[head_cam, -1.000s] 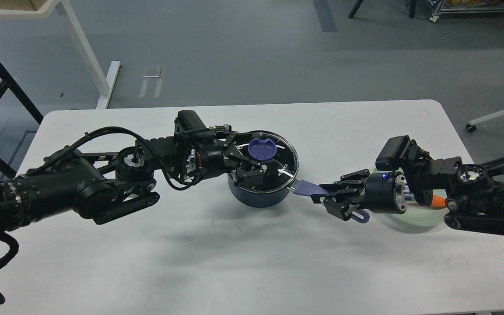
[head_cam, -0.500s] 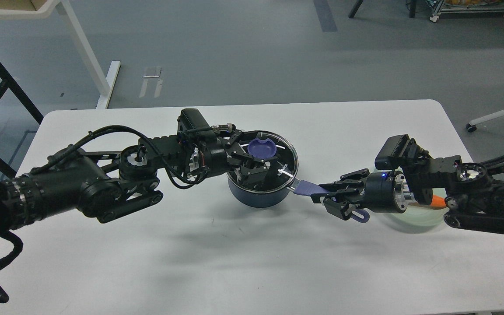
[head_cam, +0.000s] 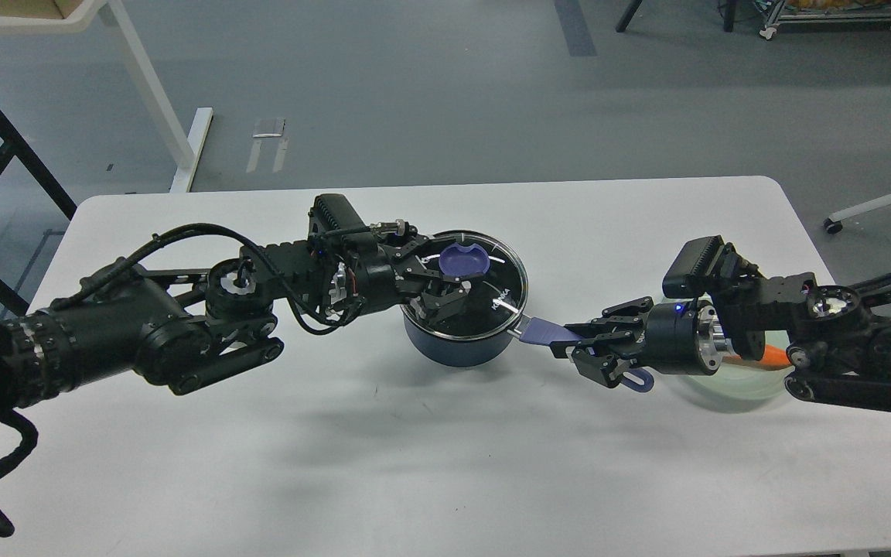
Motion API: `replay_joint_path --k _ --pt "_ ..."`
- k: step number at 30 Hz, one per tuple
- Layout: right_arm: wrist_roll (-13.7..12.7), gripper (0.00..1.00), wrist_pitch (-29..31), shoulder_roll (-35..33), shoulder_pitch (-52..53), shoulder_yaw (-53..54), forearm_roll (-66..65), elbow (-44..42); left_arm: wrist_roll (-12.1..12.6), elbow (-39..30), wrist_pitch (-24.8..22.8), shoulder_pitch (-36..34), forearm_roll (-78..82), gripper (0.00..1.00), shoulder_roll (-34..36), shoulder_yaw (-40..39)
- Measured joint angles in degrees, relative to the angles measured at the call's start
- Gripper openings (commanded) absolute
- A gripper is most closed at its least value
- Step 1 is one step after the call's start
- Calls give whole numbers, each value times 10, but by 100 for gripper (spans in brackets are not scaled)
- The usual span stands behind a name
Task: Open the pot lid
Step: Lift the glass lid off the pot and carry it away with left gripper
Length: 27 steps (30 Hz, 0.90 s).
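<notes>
A dark blue pot (head_cam: 457,346) stands at the middle of the white table (head_cam: 430,464). Its glass lid (head_cam: 503,290) with a blue knob (head_cam: 462,261) sits on top. My left gripper (head_cam: 439,283) comes in from the left over the lid, its fingers closed at the knob's near-left side. The pot's blue handle (head_cam: 542,331) points right. My right gripper (head_cam: 586,350) is shut on it, and the handle's loop end (head_cam: 637,380) shows below the gripper.
A pale green plate (head_cam: 751,385) with an orange carrot (head_cam: 775,356) lies under my right arm near the table's right edge. Bare table surface lies in front of the pot and behind it.
My left gripper's fingers have drawn in around the knob, pushed slightly right, then eased back. The knob sits no higher. The right gripper keeps hold of the handle.
</notes>
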Motion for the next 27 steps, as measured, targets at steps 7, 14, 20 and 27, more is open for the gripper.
replay_joint_path --k 7,14,20,27 --pt "0 22 0 0 1 1 1 0 -3 -19 0 -15 -5 46 31 -8" --pt "0 22 0 0 3 1 1 1 -10 -80 0 -23 -44 46 169 -7" --pt "0 22 0 -1 8 1 1 2 -11 -83 -1 17 -62 46 292 0" --pt "0 22 0 -1 16 1 3 3 -15 -31 4 88 -71 46 311 0"
